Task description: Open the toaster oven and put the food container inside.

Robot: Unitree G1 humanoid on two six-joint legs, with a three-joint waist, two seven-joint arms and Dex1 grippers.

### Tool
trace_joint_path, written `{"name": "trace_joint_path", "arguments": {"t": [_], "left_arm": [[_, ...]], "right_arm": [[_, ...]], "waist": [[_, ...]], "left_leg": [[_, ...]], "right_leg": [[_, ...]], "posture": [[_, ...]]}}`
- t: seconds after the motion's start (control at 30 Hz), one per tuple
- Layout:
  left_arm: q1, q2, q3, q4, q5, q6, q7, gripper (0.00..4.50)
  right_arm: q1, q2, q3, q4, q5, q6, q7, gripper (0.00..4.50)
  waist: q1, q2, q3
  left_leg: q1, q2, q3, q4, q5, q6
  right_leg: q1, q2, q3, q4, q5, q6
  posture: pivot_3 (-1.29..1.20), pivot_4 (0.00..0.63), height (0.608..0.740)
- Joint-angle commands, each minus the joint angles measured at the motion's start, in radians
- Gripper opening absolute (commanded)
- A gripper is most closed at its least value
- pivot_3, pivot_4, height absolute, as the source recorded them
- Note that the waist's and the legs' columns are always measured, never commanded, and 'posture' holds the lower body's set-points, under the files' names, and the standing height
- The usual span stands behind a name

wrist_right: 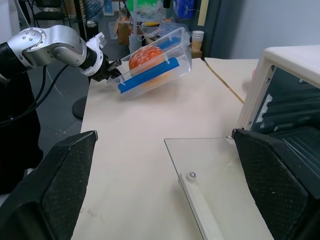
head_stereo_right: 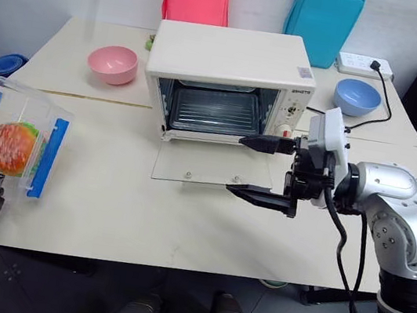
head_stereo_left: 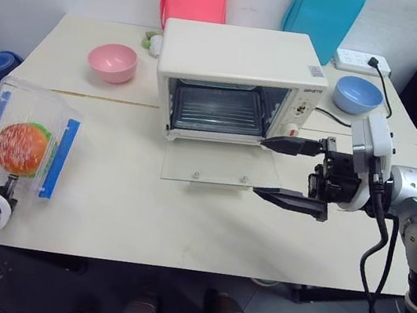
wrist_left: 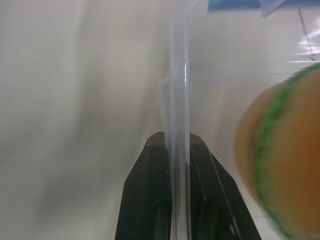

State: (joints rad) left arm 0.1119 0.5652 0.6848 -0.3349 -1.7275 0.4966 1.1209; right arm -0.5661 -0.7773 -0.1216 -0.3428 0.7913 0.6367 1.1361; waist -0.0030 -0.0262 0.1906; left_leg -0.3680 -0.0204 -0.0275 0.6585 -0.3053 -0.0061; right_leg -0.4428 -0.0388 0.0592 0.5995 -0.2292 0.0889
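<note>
Already the toaster oven (head_stereo_left: 241,78) stands with its glass door (head_stereo_left: 219,162) dropped flat onto the table (head_stereo_left: 135,216), baring the wire rack so the cavity can take its load. At the table's left edge the left gripper (wrist_left: 177,150) is closed thinly on the rim of the food container (head_stereo_left: 25,139), pinching the clear wall so that the box, burger visible within, sits tilted and raised off the surface. Meanwhile the right gripper (head_stereo_left: 289,173), fingers spread wide and empty, hangs beside the door's right edge, apparently clear of the path to the opening.
</note>
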Motion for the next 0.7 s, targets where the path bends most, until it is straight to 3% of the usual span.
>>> {"name": "trace_joint_path", "arguments": {"t": [0.03,0.17,0.43,0.57,0.7], "left_arm": [[-0.006,0.097,0.023,0.001,0.013,0.048,-0.048,0.02],[-0.03,0.22,0.014,0.024,0.009,0.139,-0.198,0.02],[-0.123,0.518,-0.084,0.042,-0.081,0.451,-0.695,0.02],[-0.23,0.573,-0.211,0.083,-0.076,0.512,-0.776,0.02],[-0.433,0.536,-0.383,0.133,-0.036,0.53,-0.747,0.02]], "right_arm": [[-0.004,-0.021,-0.049,-0.013,0.031,0.008,-0.013,4.5],[0.013,-0.035,-0.063,-0.009,0.035,0.015,-0.016,4.5],[0.079,-0.076,-0.121,-0.033,0.043,0.021,-0.035,4.5],[0.127,-0.075,-0.147,-0.075,0.053,0.024,-0.062,4.5],[0.176,-0.08,-0.182,-0.119,0.072,0.032,-0.097,4.5]], "waist": [[0.0,-0.001,0.0],[0.001,-0.001,0.0],[0.001,-0.001,0.0],[-0.004,0.0,0.001],[0.002,0.001,0.001]], "left_leg": [[0.0,0.0,0.0,0.0,0.0,0.0],[-0.001,0.0,-0.001,0.0,0.0,0.0],[-0.003,-0.001,-0.001,-0.005,0.0,0.001],[-0.002,0.0,0.0,-0.01,0.0,0.0],[-0.002,0.001,-0.002,-0.01,0.0,-0.001]], "right_leg": [[0.0,0.0,0.0,0.0,0.0,0.0],[0.0,0.0,-0.001,-0.002,0.0,0.0],[0.0,-0.002,-0.002,-0.008,0.0,-0.001],[-0.002,-0.002,-0.001,-0.008,-0.001,-0.001],[-0.003,0.0,-0.002,-0.007,-0.001,-0.002]], "posture": [[0.0,0.15,0.74],[0.0,0.15,0.74],[0.0,0.15,0.74],[0.0,0.15,0.74],[0.0,0.15,0.74]]}}
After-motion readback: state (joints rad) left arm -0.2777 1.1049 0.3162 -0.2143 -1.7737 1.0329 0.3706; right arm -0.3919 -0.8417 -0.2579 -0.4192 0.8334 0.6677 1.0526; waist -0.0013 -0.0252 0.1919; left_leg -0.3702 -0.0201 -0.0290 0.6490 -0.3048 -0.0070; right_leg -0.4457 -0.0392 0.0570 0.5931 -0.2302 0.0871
